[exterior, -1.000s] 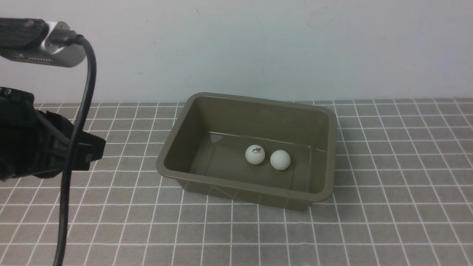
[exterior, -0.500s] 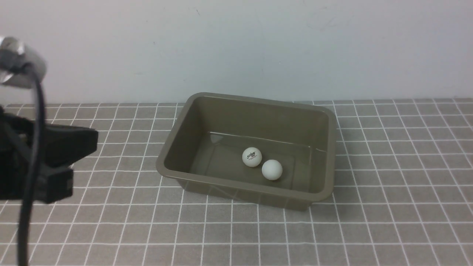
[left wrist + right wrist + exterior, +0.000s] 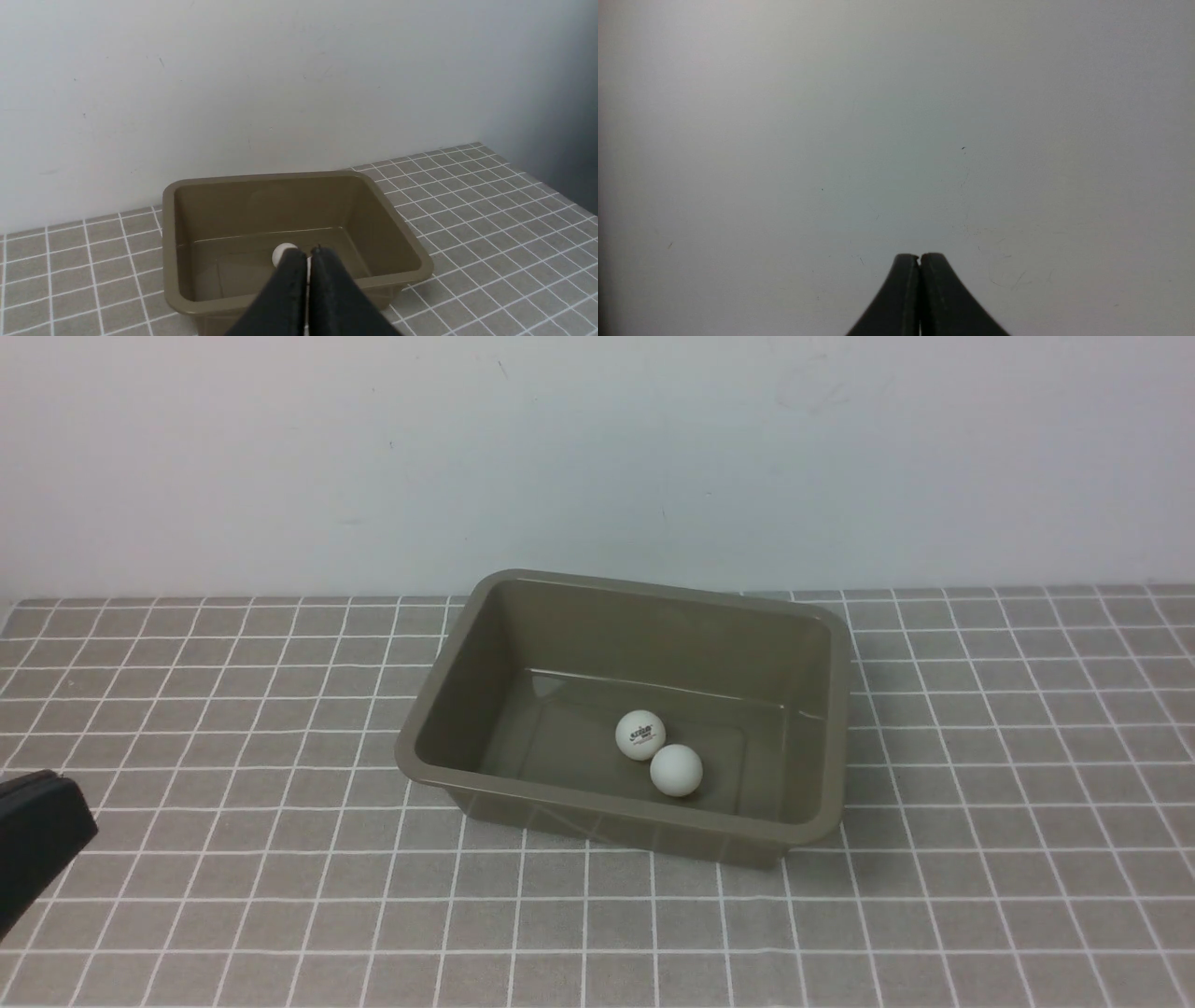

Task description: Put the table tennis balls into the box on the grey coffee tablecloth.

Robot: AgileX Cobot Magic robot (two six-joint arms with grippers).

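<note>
The olive-brown box (image 3: 485, 616) stands on the grey coffee tablecloth (image 3: 980, 821). Both table tennis balls lie touching on its floor: the logo ball (image 3: 639, 735) and the plain ball (image 3: 676, 770). In the left wrist view the box (image 3: 303, 301) shows with one ball (image 3: 281, 252) partly hidden behind my fingers. My left gripper (image 3: 308, 254) is shut and empty, drawn back from the box; only a black tip (image 3: 33, 831) shows at the front view's left edge. My right gripper (image 3: 919, 256) is shut and empty, facing the bare wall, out of the front view.
A pale wall (image 3: 597, 457) rises right behind the box along the cloth's far edge. The checked cloth stretches on both sides of the box and in front of it.
My left arm has drawn back and up to the left, nearly out of the front view. The two balls have rolled a little toward the box's near wall and left.
</note>
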